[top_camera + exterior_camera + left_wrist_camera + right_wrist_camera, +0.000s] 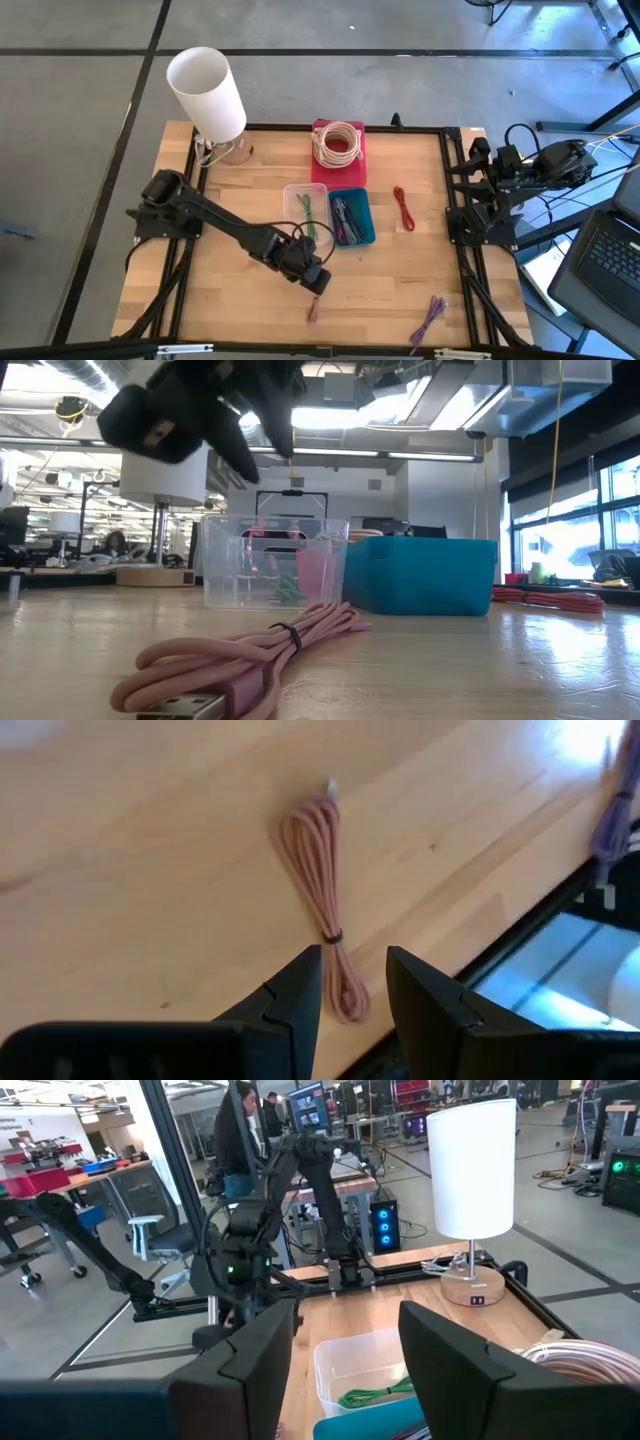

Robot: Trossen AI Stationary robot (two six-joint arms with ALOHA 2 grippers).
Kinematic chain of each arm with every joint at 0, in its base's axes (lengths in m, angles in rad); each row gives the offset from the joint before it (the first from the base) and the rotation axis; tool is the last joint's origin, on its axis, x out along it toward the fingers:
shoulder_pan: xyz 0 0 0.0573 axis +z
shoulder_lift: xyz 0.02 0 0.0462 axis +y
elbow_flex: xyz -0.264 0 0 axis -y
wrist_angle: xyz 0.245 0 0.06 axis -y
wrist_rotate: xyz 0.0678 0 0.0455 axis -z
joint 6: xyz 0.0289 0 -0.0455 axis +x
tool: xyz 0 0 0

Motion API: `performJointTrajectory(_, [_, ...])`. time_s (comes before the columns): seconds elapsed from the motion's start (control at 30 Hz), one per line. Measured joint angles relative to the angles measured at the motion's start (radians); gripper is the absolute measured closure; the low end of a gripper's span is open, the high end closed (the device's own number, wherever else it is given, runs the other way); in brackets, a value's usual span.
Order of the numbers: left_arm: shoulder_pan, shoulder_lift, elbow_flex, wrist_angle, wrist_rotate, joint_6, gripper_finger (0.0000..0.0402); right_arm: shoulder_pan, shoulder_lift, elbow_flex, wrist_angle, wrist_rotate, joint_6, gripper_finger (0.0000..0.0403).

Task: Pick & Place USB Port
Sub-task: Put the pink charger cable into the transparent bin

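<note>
A pink USB cable [313, 312], bundled with a dark tie, lies flat on the wooden table near its front edge. It also shows in the left wrist view [318, 870] and in the low view [250, 655], with its USB plug [190, 706] toward the camera. My left gripper [318, 282] hovers part open, high above and behind the cable's far end, touching nothing; in the low view it hangs above the table [265, 445]. My right gripper [345, 1360] is open and empty, parked at the table's right edge [475, 160].
A clear bin [305, 205] with a green cable and a blue bin [350, 218] with cables stand mid-table. A pink tray [338, 148] with a coiled white cable lies behind them. A red cable [403, 208], a purple cable [430, 318] and a lamp [205, 95] are also there.
</note>
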State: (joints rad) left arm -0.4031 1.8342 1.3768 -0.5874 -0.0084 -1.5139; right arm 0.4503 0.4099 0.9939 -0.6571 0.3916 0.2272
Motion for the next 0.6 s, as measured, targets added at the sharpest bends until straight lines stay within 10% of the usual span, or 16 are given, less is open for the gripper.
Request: performJointTrajectory(0.6, [-0.010,0.231,0.000,0.190,0.097,-0.017,0.0295,0.000,0.000,0.000,0.000,0.000,0.000,0.0215])
